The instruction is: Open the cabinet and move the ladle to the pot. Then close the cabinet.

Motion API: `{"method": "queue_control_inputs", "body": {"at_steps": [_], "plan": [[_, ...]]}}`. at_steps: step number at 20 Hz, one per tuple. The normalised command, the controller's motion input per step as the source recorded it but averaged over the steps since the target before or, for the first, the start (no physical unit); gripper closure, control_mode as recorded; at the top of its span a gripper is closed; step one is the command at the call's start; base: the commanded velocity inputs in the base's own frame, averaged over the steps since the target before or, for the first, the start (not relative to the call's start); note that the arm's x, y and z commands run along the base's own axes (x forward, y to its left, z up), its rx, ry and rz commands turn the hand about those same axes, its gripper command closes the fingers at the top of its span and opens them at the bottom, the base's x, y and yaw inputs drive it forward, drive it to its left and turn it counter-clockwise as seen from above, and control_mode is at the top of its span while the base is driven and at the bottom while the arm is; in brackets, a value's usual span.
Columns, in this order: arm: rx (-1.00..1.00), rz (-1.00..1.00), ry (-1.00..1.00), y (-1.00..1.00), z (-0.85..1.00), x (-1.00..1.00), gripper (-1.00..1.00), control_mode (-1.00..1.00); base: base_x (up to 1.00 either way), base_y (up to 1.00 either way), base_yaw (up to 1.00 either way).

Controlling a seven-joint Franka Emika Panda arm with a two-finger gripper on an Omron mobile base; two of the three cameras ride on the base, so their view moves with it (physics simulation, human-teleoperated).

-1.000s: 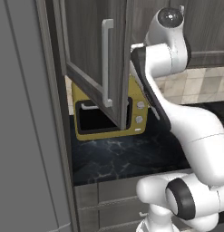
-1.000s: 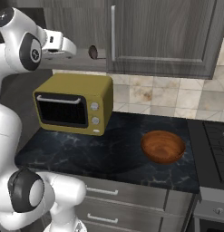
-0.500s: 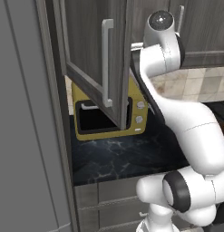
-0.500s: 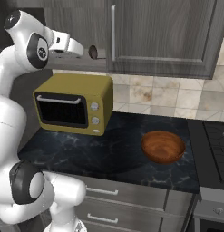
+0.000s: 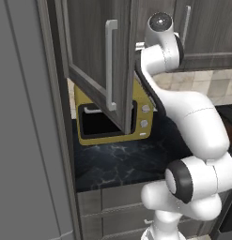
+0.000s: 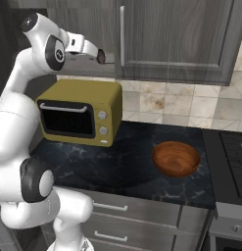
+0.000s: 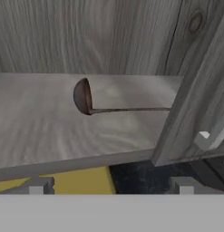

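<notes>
Left base view, dark grey-brown wood-grain cabinet [image 5: 96,51] door swung open beside the arm, right base view, claw [image 6: 100,57] level with the shelf, above yellow microwave [image 6: 81,112], hand view, claw spread wide, empty, dark metal ladle [image 7: 93,100] lying on pale wooden shelf [image 7: 36,131] just ahead, apart from fingertips [image 7: 38,185], no legible writing.

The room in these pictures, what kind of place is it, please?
Most likely a home kitchen: a yellow microwave on a dark marble counter, wood-grain wall cabinets, and a ladle on an open cabinet's shelf.
</notes>
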Motion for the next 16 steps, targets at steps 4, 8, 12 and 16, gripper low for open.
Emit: {"method": "queue_control_inputs", "body": {"at_steps": [4,8,12,16], "plan": [[0.00,0.02,0.00,0.00,-0.01,0.57,-1.00,-1.00,0.00,0.00,0.00],[0.00,0.04,0.00,0.00,-0.16,0.59,-1.00,-1.00,0.00,0.00,0.00],[0.00,0.05,0.00,0.00,-0.16,0.53,-1.00,-1.00,0.00,0.00,0.00],[0.00,0.06,0.00,0.00,-0.14,0.47,-1.00,-1.00,0.00,0.00,0.00]]}}
